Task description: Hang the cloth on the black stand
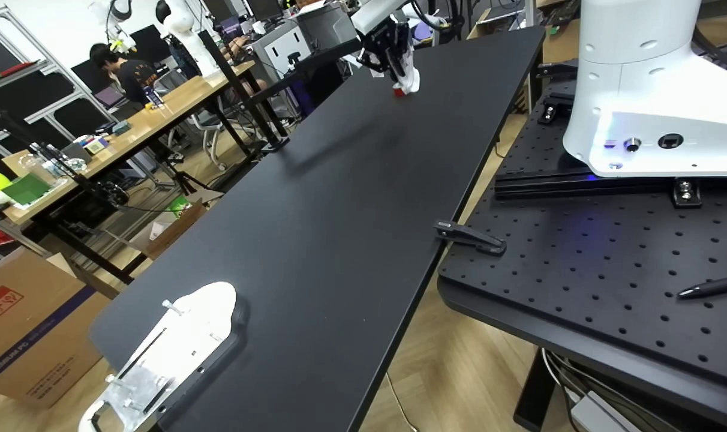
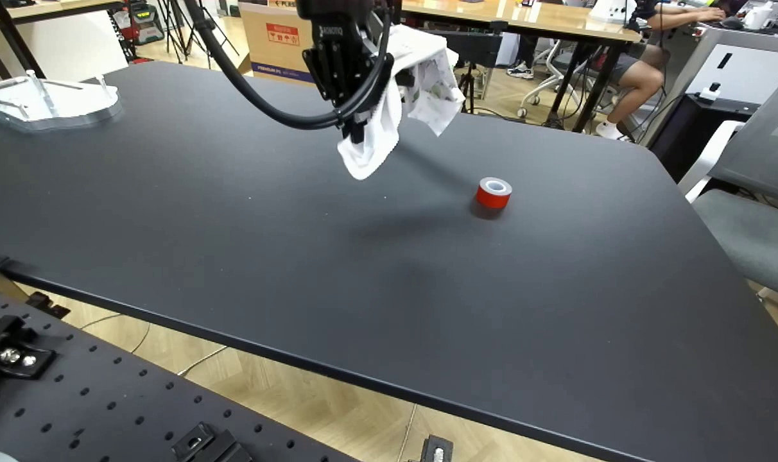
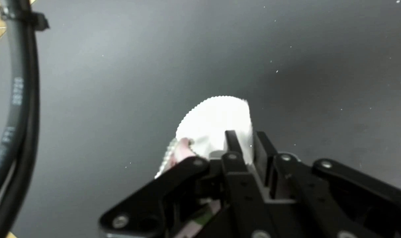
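The cloth (image 2: 377, 144) is white with a coloured print and hangs in two flaps around my gripper in an exterior view. It also shows in an exterior view (image 1: 409, 79) and below the fingers in the wrist view (image 3: 217, 120). The black stand (image 1: 315, 66) stands at the table's edge, and its arm reaches over the table to the cloth and gripper. Their contact is hidden. My gripper (image 3: 245, 133) has its fingers a narrow gap apart, with cloth in the gap and the right pad's inner face visible. The fingers are above the table in both exterior views (image 1: 393, 66) (image 2: 357, 131).
A red tape roll (image 2: 493, 196) lies on the black table (image 2: 286, 244) near the cloth. A white metal plate with posts (image 1: 183, 342) lies at the table's far end from the gripper. A black clamp (image 1: 471, 236) sits at the table edge near the robot base.
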Robot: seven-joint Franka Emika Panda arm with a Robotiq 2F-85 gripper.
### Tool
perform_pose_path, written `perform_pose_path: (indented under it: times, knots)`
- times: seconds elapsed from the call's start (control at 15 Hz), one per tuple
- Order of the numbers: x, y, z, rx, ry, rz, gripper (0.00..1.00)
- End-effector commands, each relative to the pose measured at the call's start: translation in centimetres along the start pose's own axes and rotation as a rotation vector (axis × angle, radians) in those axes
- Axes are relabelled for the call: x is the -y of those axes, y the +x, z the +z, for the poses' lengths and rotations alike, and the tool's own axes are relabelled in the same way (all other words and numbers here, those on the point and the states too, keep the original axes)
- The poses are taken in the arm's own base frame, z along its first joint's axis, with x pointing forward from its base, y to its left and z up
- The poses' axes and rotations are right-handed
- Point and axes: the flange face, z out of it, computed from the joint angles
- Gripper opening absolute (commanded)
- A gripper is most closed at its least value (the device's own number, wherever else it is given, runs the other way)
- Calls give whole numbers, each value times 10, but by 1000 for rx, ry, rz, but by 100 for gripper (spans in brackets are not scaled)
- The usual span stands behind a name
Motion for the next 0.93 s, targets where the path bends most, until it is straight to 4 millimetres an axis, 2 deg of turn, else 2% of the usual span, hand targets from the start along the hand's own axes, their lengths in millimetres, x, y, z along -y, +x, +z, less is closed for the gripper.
perform_pose_path:
  times: [0.0, 0.47, 0.53, 0.87]
  knots:
    - [11, -2, -4, -25, -22, -11, 49]
    - [36, -27, -4, -55, -69, -113, 96]
    - [40, -31, -4, -54, -74, -137, 99]
    - [65, -55, 0, -4, -79, -236, 100]
